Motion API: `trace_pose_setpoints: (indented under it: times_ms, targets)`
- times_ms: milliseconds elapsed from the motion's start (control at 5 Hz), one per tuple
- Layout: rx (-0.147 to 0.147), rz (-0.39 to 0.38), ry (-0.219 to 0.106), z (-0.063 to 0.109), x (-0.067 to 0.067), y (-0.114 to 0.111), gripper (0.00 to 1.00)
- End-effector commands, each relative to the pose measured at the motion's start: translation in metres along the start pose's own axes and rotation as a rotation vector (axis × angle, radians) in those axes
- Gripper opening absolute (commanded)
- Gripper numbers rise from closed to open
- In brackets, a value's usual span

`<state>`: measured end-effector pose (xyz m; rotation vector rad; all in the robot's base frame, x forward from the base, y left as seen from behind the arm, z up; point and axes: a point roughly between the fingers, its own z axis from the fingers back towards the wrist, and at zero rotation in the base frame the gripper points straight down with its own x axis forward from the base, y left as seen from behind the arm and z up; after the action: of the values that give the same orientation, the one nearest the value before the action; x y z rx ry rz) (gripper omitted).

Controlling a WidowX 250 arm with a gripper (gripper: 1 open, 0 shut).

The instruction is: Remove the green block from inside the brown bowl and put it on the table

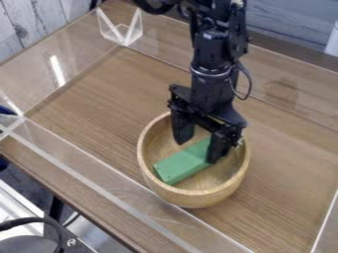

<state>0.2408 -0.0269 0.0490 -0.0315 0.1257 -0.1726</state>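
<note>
The brown bowl (157, 178) sits on the table (93, 94) toward the front right. Inside it lies the green block (177, 164), tilted against the bowl's inner slope. My black gripper (199, 146) points straight down into the bowl with its jaws open, straddling the block's upper right end. Both fingertips reach below the rim; the block's far end is hidden behind the fingers. Whether the fingers touch the block cannot be told.
Clear acrylic walls (79, 188) edge the tabletop at the front and left. A clear bracket (122, 28) stands at the back left corner. The arm (215, 40) rises from the bowl toward the back.
</note>
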Motion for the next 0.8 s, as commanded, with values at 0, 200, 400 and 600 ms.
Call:
trace_pose_setpoints:
  times_ms: [0,200,400,600]
  targets:
    - [0.007,-0.004,-0.034,0.004,0.006,0.001,1.00]
    - [0.007,-0.003,-0.020,-0.003,0.007,0.002,1.00]
    - [0.006,-0.001,-0.008,-0.008,0.008,0.003,1.00]
    - [0.004,0.002,-0.001,-0.012,0.009,0.004,0.00]
